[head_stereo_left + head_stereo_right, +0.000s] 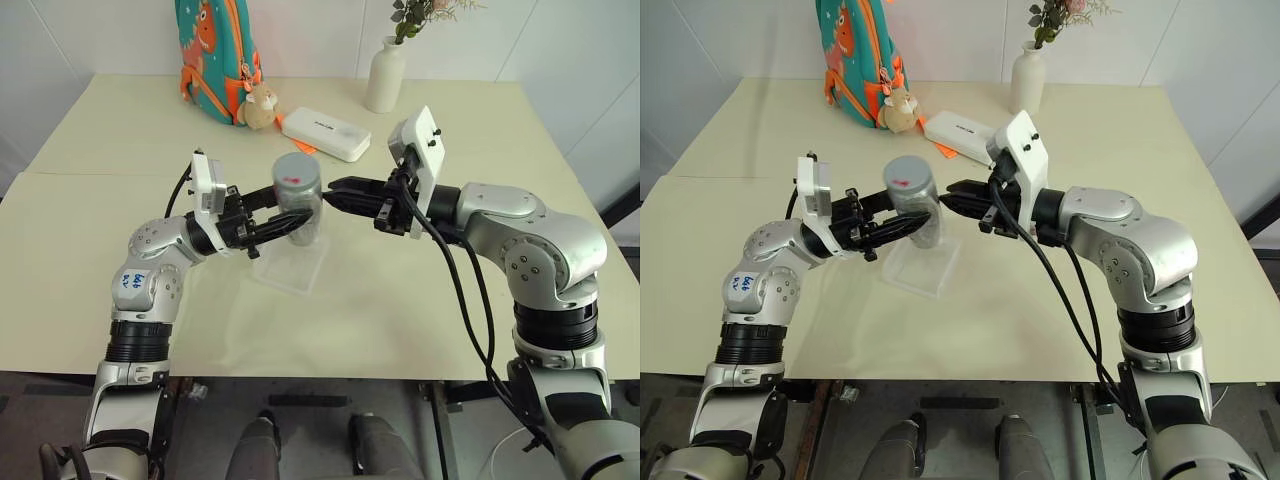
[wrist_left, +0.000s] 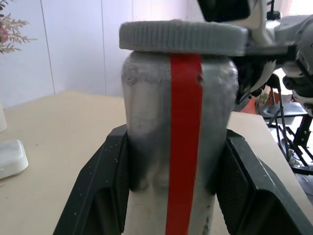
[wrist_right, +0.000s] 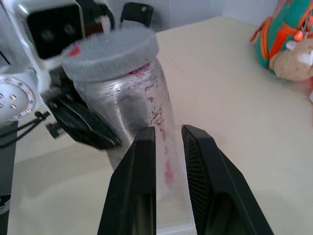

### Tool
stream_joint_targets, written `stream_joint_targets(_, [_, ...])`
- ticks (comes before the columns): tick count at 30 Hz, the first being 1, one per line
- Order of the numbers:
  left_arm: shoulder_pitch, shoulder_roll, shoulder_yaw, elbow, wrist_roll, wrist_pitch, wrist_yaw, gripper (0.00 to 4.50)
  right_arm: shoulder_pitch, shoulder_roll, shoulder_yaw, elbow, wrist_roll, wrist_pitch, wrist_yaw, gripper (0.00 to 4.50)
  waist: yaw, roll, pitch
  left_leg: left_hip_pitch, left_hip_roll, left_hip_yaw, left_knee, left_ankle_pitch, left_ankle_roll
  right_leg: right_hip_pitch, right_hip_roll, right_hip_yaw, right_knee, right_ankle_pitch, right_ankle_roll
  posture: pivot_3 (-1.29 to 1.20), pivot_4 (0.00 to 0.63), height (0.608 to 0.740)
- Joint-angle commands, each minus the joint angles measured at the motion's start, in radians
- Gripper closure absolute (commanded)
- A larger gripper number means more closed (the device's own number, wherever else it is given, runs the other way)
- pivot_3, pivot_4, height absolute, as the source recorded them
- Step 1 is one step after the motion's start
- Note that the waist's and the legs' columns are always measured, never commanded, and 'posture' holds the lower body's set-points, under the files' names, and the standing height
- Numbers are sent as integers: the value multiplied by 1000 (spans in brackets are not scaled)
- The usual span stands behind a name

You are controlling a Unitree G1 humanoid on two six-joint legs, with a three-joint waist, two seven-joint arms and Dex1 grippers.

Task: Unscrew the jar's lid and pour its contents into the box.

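Observation:
My left gripper [image 1: 298, 218] is shut on the jar [image 1: 298, 203], a greyish see-through cylinder with a red strip [image 2: 185, 147]. It holds the jar upright above the table, one black finger [image 2: 110, 166] on each side of the body. The silvery-grey lid [image 1: 297, 170] with a red mark sits on top of the jar. My right gripper [image 1: 335, 188] is shut and points at the jar's upper right side, its tips close to the wall just under the lid [image 3: 110, 49]. The clear shallow box [image 1: 290, 265] lies on the table right under the jar. I cannot make out the contents through the jar's wall.
At the back of the table [image 1: 100, 250] are a white oblong case [image 1: 326, 133], a white vase [image 1: 385, 75] with flowers, a teal backpack [image 1: 215, 55] and a small plush toy [image 1: 261, 105]. Both arms reach in across the table's front edge.

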Motion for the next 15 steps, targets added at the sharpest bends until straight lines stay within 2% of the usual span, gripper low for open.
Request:
stream_joint_targets(1, [-32, -14, -37, -12, 13, -2, -13, 2497, -35, 35, 12, -72, 58, 0, 15, 3608, 1, 0, 0, 0, 0, 0, 0, 0, 0, 0, 0, 0, 0, 0, 0, 0, 150, 740])
stream_joint_targets(15, [-47, -5, -22, -2, 9, 9, -27, 2497, 3, 21, 24, -81, 48, 8, 26, 3608, 0, 0, 0, 0, 0, 0, 0, 0, 0, 0, 0, 0, 0, 0, 0, 0, 150, 740])
